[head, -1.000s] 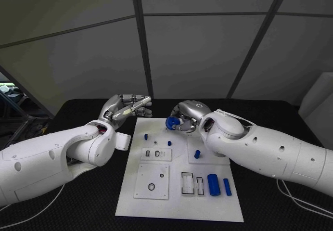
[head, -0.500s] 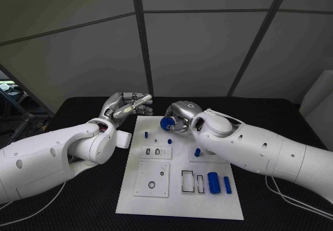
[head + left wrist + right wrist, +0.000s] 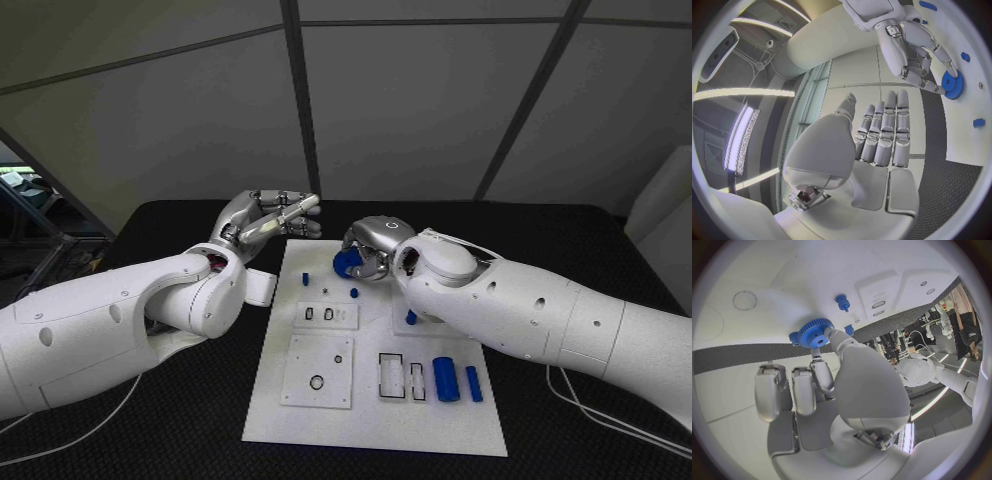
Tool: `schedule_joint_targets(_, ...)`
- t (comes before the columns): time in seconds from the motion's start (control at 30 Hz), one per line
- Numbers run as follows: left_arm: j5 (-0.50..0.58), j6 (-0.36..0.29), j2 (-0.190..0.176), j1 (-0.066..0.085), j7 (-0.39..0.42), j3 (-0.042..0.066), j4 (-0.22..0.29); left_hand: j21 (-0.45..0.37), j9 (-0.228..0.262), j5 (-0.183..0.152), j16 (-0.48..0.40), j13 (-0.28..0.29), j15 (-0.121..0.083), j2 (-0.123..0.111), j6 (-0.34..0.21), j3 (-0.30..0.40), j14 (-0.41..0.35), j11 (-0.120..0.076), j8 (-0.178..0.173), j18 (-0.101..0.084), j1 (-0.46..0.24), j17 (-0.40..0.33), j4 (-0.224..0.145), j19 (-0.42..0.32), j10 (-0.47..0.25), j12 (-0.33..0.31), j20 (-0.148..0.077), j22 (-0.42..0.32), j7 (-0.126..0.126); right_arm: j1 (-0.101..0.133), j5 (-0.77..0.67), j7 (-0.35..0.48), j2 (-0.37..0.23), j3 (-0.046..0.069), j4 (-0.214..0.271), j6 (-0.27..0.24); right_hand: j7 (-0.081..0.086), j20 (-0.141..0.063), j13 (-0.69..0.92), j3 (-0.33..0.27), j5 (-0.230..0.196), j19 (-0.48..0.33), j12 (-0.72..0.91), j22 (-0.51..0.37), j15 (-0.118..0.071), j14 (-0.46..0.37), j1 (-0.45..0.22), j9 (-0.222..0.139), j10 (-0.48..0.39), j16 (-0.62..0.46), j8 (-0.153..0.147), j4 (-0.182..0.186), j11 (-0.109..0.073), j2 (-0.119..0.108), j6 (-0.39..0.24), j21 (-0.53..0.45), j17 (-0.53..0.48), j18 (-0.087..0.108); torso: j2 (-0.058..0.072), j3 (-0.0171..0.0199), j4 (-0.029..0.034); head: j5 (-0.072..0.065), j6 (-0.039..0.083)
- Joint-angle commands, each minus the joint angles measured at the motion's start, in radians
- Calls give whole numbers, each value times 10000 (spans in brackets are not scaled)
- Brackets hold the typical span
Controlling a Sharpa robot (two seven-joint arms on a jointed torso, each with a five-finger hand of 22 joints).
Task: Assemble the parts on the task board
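The white task board (image 3: 372,400) lies in the middle of the black table. My right hand (image 3: 375,243) hovers over the board's far end and pinches a blue gear (image 3: 346,262) between thumb and fingers; the gear (image 3: 813,332) stays just above the board's surface. The left wrist view shows the same gear (image 3: 950,86) under the right hand (image 3: 907,47). My left hand (image 3: 268,220) is raised beyond the board's far left corner, fingers (image 3: 891,131) straight and side by side, holding nothing. Small blue pegs (image 3: 304,281) (image 3: 353,293) stand in the board near the gear.
Another blue peg (image 3: 410,318) stands mid-board. Two blue cylinders (image 3: 444,380) (image 3: 473,384) lie at the near right beside rectangular slots. A black ring (image 3: 315,385) sits on the near left plate. My two forearms flank the board.
The right hand has carried the gear a little to the left and slightly lower over the board's far end. The left hand has stayed still.
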Motion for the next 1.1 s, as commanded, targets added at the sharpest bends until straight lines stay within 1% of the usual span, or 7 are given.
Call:
schedule_joint_targets(0.03, -72, 108, 1, 14, 66, 6, 16, 2, -4, -13, -36, 11, -20, 53, -17, -63, -82, 56, -58, -140, -20, 9, -5, -44, 16, -54, 15, -9, 58, 20, -59, 105, 37, -5, -71, 220, -216, -17, -53, 85, -4, 203, -41, 1454, -34, 655, -80, -2, -44, 19, -44, -10, 34, 42, 412, 51, 732, -107, -2, 0, 1, 10, -4)
schedule_joint_targets(0.2, -72, 107, 2, 16, 67, 6, 16, 2, -4, -13, -36, 11, -20, 53, -17, -63, -82, 56, -58, -140, -20, 9, -5, -44, 16, -54, 15, -9, 58, 21, -59, 125, 96, -8, -172, 253, -124, 18, -255, 163, -58, 173, -267, 1422, 19, 650, -237, -83, -226, 11, -277, -16, 105, -33, 175, 34, 726, -100, -1, 4, 1, 8, -5)
schedule_joint_targets(0.33, -72, 107, 8, 16, 64, 6, 16, 2, -4, -13, -36, 11, -20, 53, -17, -63, -82, 56, -58, -140, -20, 9, -5, -44, 16, -54, 15, -9, 58, 21, -57, 179, 147, -10, -252, 313, 52, 124, -425, 157, -170, 146, -455, 1395, 149, 650, -470, -238, -380, 12, -727, 3, 265, -181, -333, 18, 737, -95, -6, 3, -6, 20, -13)
schedule_joint_targets(0.6, -72, 102, 14, 18, 56, 6, 5, 2, -4, -13, -36, 11, -20, 53, -17, -63, -82, 56, -58, -140, -20, 9, -5, -44, 16, -54, 15, -9, 58, 22, 19, 209, 183, -14, -330, 539, 268, 335, -583, -552, -582, 97, -603, 1347, 355, 658, -1209, -480, -551, 42, -1377, 427, 489, -371, -1052, -13, 808, -79, -7, 10, -15, -6, -49)
schedule_joint_targets(0.8, -71, 99, 16, 18, 54, 6, 2, 2, -4, -13, -36, 11, -20, 53, -17, -63, -82, 56, -58, -140, -20, 9, -5, -44, 16, -54, 15, -9, 58, 23, 120, 166, 152, -15, -337, 696, 332, 434, -525, -1226, -484, 102, -511, 1364, 437, 677, -1776, -533, -556, 101, -1527, 1261, 567, -233, -1005, -10, 934, -79, -4, 10, -10, -17, -54)
schedule_joint_targets(0.93, -71, 94, 10, 18, 53, 6, -2, -1, -4, -13, -56, 11, -16, 57, -16, -71, -93, 59, -68, -140, -22, 17, -7, -54, 16, -62, 19, -12, 63, 24, 160, 137, 99, -15, -307, 729, 307, 439, -409, -1299, -321, 122, -384, 1393, 432, 690, -1908, -517, -483, 133, -1493, 1495, 551, -118, -847, 3, 1006, -84, -12, 15, -10, 1, -54)
schedule_joint_targets(1.1, -71, 100, 3, 18, 53, 6, -14, -1, -4, -13, -56, 11, -16, 57, -16, -71, -93, 59, -68, -140, -22, 17, -7, -54, 16, -62, 19, -12, 63, 23, 270, 343, -81, -16, -146, -185, 278, 423, -296, -1252, -28, 167, -263, 1451, 410, 702, -1783, -516, -409, 160, -1488, 1486, 522, -36, -743, 30, 1065, -97, -6, 22, -26, -19, -26)
